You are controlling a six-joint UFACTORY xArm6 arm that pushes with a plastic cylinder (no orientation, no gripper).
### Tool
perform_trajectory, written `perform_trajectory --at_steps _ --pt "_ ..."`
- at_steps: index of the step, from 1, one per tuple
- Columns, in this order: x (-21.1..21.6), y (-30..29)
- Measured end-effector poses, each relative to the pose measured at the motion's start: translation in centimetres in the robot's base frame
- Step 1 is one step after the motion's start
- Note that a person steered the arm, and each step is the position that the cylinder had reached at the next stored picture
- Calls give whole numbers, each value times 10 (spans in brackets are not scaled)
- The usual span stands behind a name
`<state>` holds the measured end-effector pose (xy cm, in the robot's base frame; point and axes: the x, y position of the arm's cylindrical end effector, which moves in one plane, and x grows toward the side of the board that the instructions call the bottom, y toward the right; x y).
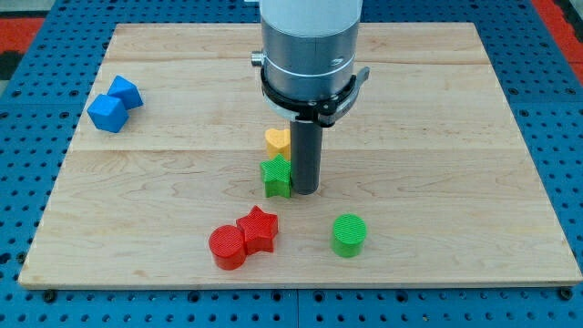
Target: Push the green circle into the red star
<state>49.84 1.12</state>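
The arm's dark rod, a bare end effector with nothing to grasp, rests its tip [306, 192] on the pale wooden surface [437, 137] just beside a green plastic star [276, 177], above the green plastic circle [349, 235], which sits right of the red plastic star [258, 229], apart from it

Green circle [349, 234]; red star [259, 228]; red cylinder [227, 247]; green star [276, 177]; yellow block [278, 141]; two blue blocks [115, 103]; dark rod [305, 157]; pale striped wooden board [437, 137]; blue pegboard [563, 137] around it.
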Motion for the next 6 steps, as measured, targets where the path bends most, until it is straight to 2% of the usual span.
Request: perform_trajectory --at_steps 1,2,3,4,6 --pt "-4 5" --pt "2 110" --pt "73 177" --pt "119 152" --pt "87 48"
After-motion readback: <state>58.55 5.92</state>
